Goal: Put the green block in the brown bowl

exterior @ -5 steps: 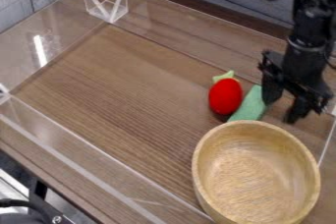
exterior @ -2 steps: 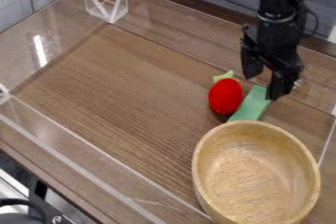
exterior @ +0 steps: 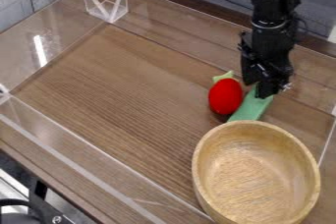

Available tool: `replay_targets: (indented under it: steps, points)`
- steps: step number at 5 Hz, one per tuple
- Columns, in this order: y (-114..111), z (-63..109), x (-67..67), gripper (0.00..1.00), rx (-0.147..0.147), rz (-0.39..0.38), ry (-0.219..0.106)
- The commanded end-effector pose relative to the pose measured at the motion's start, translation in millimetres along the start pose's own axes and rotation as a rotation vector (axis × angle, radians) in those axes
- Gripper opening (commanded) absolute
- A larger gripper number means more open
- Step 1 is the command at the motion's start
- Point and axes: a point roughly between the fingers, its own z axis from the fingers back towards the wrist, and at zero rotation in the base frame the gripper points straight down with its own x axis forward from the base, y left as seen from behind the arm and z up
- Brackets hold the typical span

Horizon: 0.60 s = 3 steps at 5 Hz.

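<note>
Nearest you, at the lower right of the frame, sits the brown bowl (exterior: 201, 159), with nothing to be seen inside it. The green block (exterior: 249, 109) lies flat on the table just beyond the bowl's far rim, right of centre in the frame, its long side slanting up and to the right. You have the red strawberry-like toy (exterior: 226, 96) close by its left side, so near that you can't be sure whether the two touch.

Farther on, your claw (exterior: 266, 84) comes in from the upper right, its tips at the block's far end and partly in front of it. Most of the block reaches out from the claw toward you and the bowl. You can't tell whether the tips are spread or pressed together: they are dark and bunched in this view, and no grip on the block can be made out.

You look to be at the lining-up step, before the pick. Next, you would want the fingers straddling the block's narrow width, nearer its middle, then low enough to close on it. Mind the toy on the left, since a finger going down there could nudge it. Once you have a firm hold, lift enough to pass the rim, bring the block toward you over the bowl and let go.
</note>
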Motion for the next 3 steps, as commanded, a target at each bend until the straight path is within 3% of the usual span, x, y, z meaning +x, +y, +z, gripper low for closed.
replay_targets:
  steps: [1, 2, 3]
  points:
    - [-3.6, 19.6, 8.2, 1.0, 0.014, -0.067, -0.063]
    - [-11.7, 11.8, 4.6, 0.0, -0.001, -0.136, -0.051]
    - [-4.4, 18.6, 2.8, 1.0, -0.001, -0.116, -0.058]
